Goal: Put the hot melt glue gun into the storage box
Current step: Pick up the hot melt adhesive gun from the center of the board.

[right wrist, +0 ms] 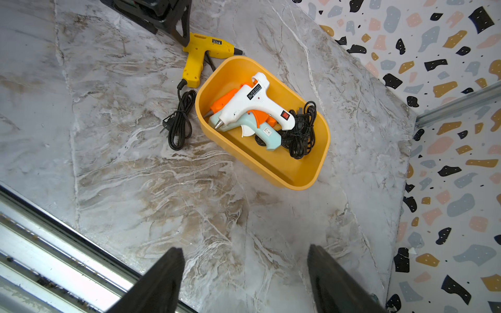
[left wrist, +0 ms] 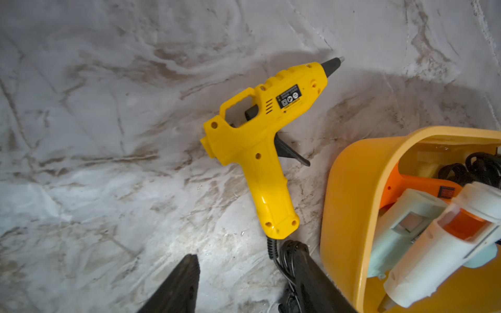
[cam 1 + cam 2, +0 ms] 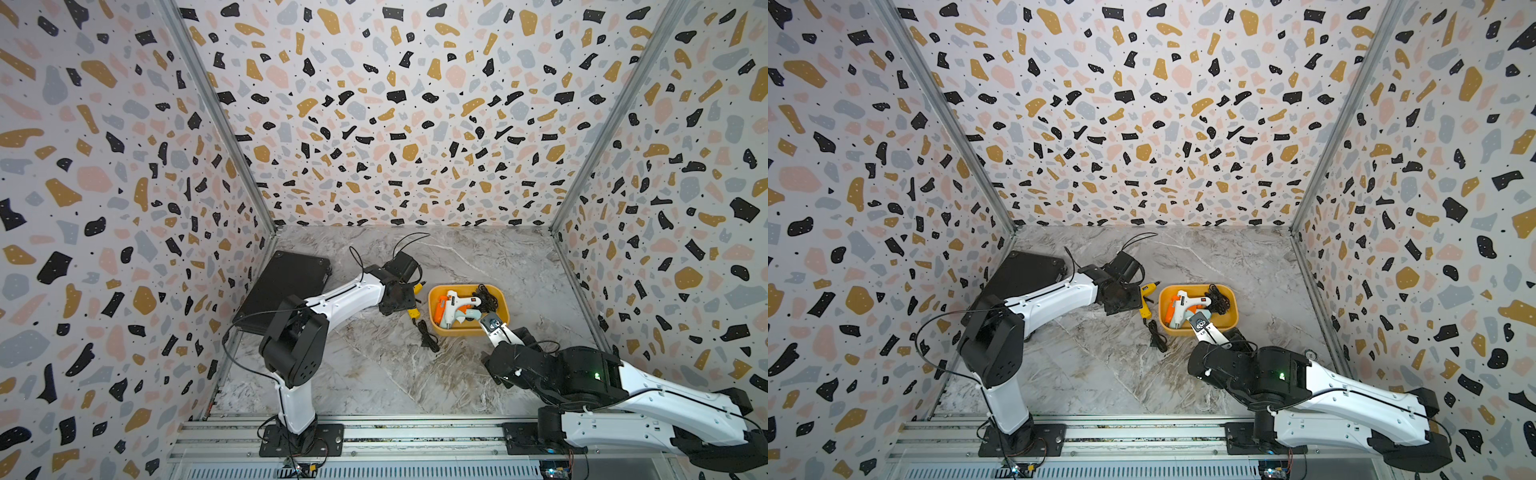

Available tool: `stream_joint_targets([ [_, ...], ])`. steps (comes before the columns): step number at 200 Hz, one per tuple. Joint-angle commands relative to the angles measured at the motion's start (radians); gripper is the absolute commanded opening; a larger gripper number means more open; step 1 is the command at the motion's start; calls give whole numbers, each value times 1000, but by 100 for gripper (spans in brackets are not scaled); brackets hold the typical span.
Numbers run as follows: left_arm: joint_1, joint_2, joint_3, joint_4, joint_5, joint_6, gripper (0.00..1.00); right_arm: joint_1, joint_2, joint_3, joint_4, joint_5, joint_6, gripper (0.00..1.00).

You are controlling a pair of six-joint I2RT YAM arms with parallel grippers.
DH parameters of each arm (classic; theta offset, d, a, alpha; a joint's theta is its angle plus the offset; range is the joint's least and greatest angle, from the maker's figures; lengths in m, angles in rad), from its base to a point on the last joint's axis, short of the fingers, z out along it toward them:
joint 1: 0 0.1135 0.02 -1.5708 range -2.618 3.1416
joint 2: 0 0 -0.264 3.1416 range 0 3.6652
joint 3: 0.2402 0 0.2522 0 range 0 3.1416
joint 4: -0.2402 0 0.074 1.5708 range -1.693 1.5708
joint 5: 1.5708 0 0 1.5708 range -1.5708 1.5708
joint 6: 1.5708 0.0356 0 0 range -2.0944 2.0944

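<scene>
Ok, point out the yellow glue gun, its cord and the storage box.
yellow glue gun (image 2: 252, 146): left wrist view, body above grip.
cord (image 1: 181, 119): right wrist view, mid-bundle.
storage box (image 1: 273, 165): right wrist view, bare inner floor.

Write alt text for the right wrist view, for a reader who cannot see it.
A mustard-yellow storage box on a marble table holds three glue guns and black cords. A yellow glue gun lies just outside it; the open right claw fills the foreground.

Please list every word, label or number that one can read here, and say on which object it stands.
Black sticker on the yellow plastic glue gun: white print and round symbols, too small to read.
Black label on the white plastic glue gun: white print, too blurred to read.
No other text can be read.
</scene>
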Motion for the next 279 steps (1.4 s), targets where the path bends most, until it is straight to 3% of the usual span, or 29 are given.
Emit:
stream_joint_targets([
  [1, -7, 28, 39, -60, -60, -38, 60, -4, -20, 32, -48, 11, 36, 77],
  [144, -26, 256, 233, -97, -60, -2, 61, -6, -65, 1, -66, 35, 23, 78],
  [217, -34, 332, 256, -96, -55, 3, 53, -11, -101, -5, -84, 49, 15, 79],
  [233, -34, 336, 246, -99, -58, 3, 45, -12, -101, 0, -82, 53, 3, 79],
  [253, -34, 311, 223, -105, -57, 17, 29, -12, -99, 8, -82, 54, -10, 79],
  [279, -32, 195, 139, -82, -34, 66, 12, -12, -102, 14, -82, 53, -17, 79],
])
